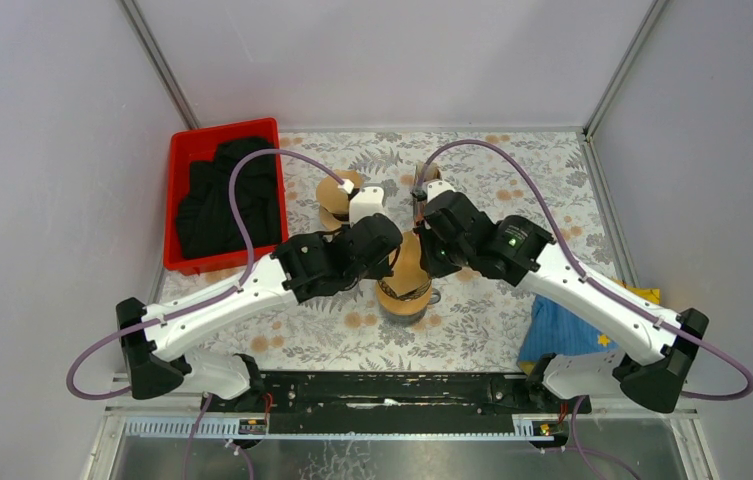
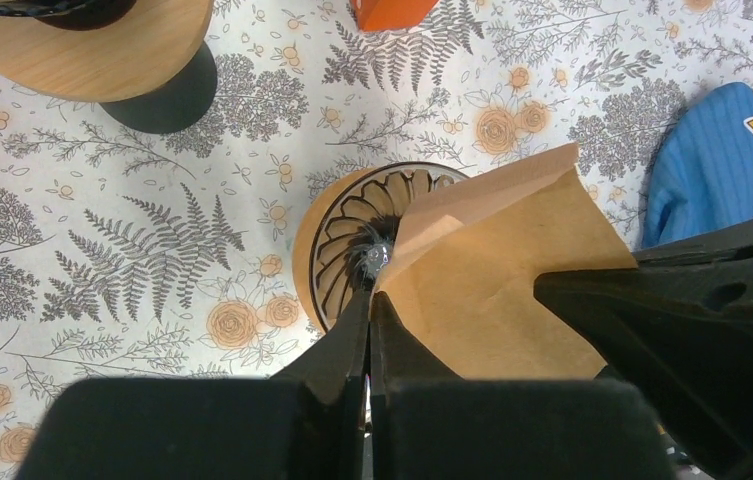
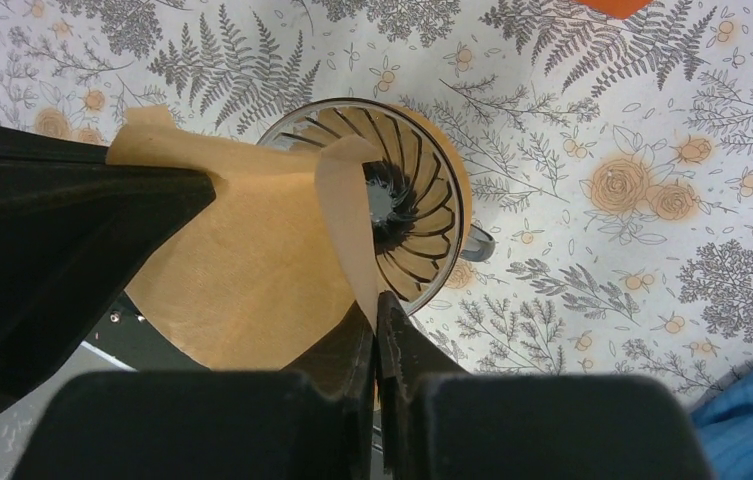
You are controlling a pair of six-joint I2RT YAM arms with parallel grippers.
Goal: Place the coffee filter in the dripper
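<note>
A fern-and-rose tablecloth point(image 1: 512, 180) covers the table between pale walls, with a red bin point(image 1: 180, 150) at the left and a blue cloth point(image 1: 562, 330) at the right. At the centre, the brown coffee filter point(image 2: 497, 270) is held partly over the mouth of the ribbed dripper point(image 2: 347, 225) and is not yet seated; whether it touches the rim cannot be told. The left gripper point(image 2: 370, 305) is pinched tight on one edge of the paper. The right gripper point(image 3: 377, 318) has its fingers closed on a folded flap opposite. The step in hand looks like opening the cone and lowering it in. Doing this well likely means drawing the edges gently apart without tearing, centring the tip over the dripper's hole, descending evenly, and letting go only once the paper lies against the ribs.
</note>
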